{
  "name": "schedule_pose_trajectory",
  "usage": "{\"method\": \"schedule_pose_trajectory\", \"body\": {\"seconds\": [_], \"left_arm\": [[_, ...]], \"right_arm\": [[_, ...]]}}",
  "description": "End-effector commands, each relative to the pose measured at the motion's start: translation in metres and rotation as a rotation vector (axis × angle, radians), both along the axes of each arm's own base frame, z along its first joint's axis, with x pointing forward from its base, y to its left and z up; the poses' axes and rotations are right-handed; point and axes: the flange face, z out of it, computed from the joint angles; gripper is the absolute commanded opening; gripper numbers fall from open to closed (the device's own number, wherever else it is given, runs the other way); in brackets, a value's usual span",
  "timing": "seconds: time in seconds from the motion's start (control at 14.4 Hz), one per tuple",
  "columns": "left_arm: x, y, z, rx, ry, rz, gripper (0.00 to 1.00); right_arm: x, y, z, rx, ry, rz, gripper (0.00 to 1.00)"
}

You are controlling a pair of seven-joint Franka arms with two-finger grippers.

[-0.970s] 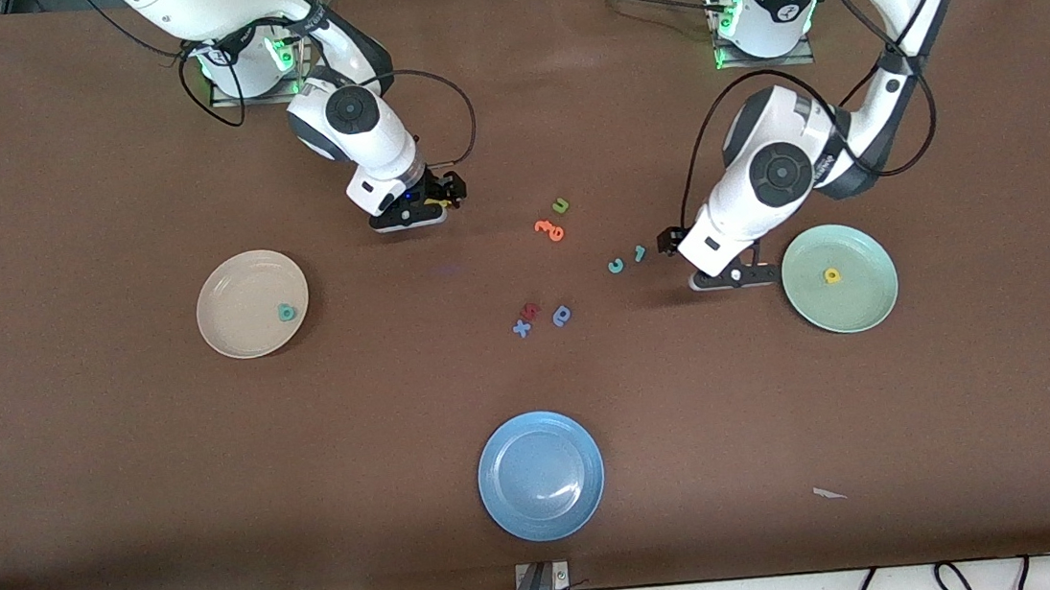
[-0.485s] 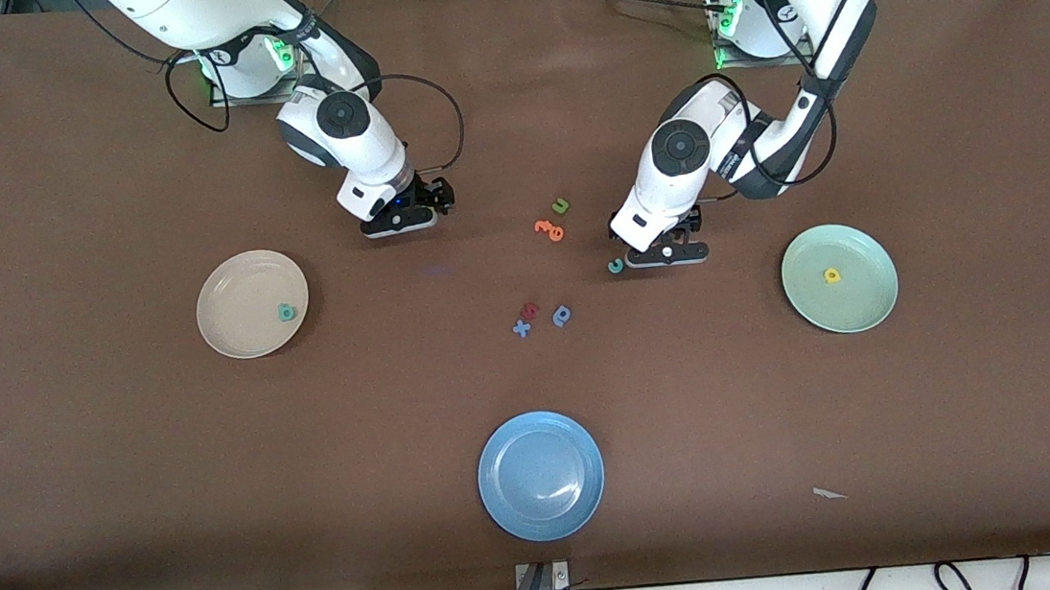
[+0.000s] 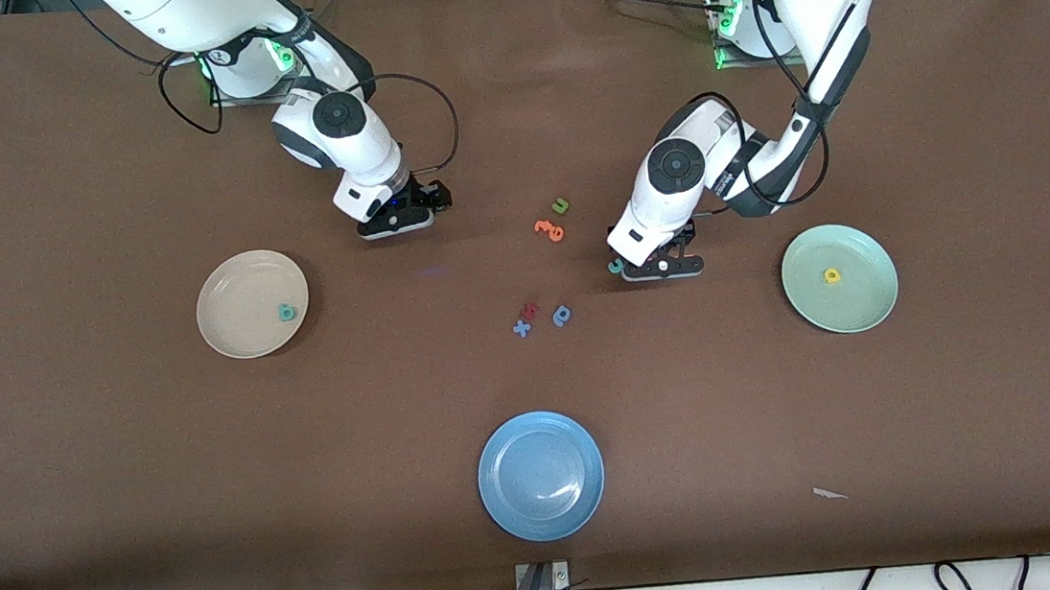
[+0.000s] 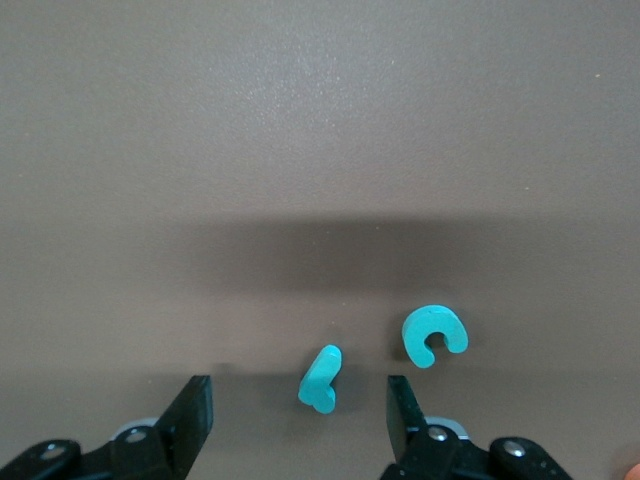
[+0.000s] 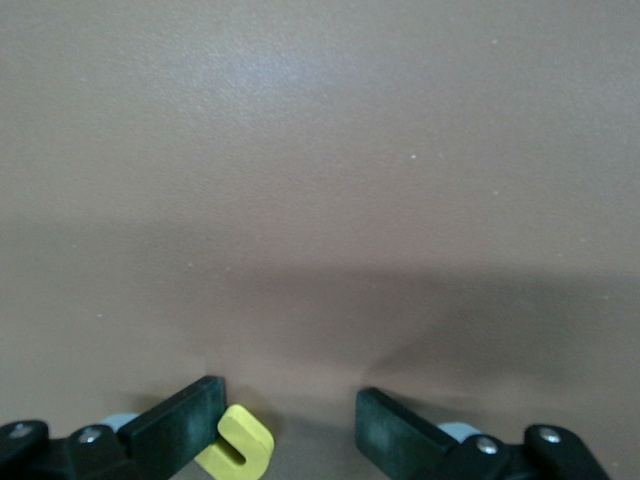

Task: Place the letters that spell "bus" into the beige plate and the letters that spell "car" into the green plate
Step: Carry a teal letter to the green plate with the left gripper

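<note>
Fingers [image 4: 198,415] parted around teal "r" [image 4: 321,379] (front view hides it); right fingers [image 5: 185,420] apart, touching yellow letter [image 5: 240,445].

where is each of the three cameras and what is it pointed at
Front view: high across the table, facing both arms; right gripper, left gripper, pale mint-green plate.
Left wrist view: looks down past its own fingers at thin teal foam "r" and teal foam "c".
Right wrist view: own fingers around a yellow foam letter.
Shared: "c", front and left wrist.
</note>
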Motion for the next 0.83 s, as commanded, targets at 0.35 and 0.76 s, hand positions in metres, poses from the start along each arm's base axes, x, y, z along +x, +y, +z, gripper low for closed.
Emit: {"method": "schedule_pose_trajectory", "body": {"seconds": [0.35,0.76], "left_arm": [[-0.004,-0.009,-0.009,0.019,0.006,0.003,0.39],[-0.004,-0.009,-0.011,0.019,0.01,0.0,0.05]], "right_arm": [[-0.009,-0.012,0.001,-0.004,-0.016,-0.004,0.99],[-0.034,-0.006,0.005,-0.02,-0.014,-0.004,1.0]]}}
